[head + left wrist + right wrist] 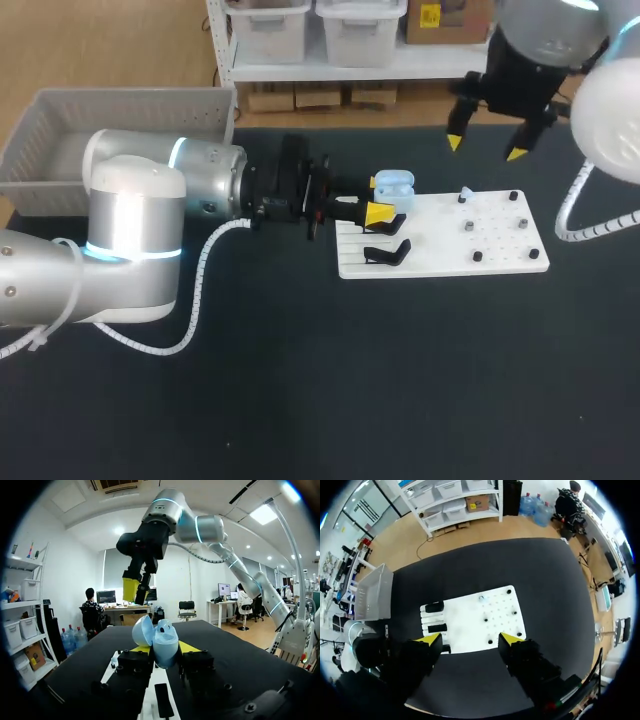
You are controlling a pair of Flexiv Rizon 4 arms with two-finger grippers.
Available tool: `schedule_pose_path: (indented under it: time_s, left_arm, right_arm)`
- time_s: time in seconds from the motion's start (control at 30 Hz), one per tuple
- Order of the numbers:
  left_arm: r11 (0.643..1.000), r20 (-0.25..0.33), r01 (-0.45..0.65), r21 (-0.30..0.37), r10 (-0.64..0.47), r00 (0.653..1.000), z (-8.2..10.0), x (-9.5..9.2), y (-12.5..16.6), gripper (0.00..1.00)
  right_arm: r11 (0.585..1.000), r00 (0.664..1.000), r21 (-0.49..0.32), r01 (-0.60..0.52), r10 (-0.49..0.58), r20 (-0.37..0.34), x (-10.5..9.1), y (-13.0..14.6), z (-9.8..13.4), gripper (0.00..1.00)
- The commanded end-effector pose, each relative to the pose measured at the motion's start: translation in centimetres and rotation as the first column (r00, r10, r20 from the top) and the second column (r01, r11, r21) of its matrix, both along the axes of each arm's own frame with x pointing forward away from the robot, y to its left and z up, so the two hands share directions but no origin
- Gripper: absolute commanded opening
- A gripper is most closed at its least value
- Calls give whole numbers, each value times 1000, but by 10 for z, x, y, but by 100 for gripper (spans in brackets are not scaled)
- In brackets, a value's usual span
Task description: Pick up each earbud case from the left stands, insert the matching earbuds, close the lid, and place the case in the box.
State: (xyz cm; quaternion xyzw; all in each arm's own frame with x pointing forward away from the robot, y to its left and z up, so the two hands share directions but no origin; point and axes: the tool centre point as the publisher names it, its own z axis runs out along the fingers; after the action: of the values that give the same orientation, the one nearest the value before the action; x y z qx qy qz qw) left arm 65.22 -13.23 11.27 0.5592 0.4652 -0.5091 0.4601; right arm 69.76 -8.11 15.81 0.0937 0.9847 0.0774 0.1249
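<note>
At the white pegged board's left edge, an empty black stand. Just beyond, the left gripper clamps the pale-blue plastic earbud case, lid open — likely steadied for loading. The right gripper, fingers apart, hovers over the tabletop's far edge — free to fetch earbuds. In the far-left corner, the grey plastic box.

earbud case: one, light blue, that's all I see
black stands: three
white board: one
grey box: one

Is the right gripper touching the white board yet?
Apart. The right wrist view shows the right gripper open, hanging high above the white board.
</note>
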Motion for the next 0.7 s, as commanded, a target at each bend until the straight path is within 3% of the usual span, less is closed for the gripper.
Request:
schedule_pose_path:
  time_s: [0.03, 0.23, 0.4, 0.7]
  left_arm:
    - [1000, -1, 3, 2, -3, 1000, 0, 1, 0, 0]
    - [1000, -1, 3, 2, -3, 1000, 0, 1, 0, 0]
    - [1000, -1, 3, 2, -3, 1000, 0, 1, 0, 0]
    - [1000, -1, 3, 2, -3, 1000, 0, 1, 0, 0]
  right_arm:
    - [1000, 999, 7, -21, 21, -27, 24, 0, -16, 78]
    - [998, 997, -28, -57, 56, -48, 42, -11, -44, 71]
    - [997, 995, -35, -69, 67, -67, 52, -25, -68, 56]
    - [993, 988, -21, -115, 113, -102, 55, -29, -95, 56]
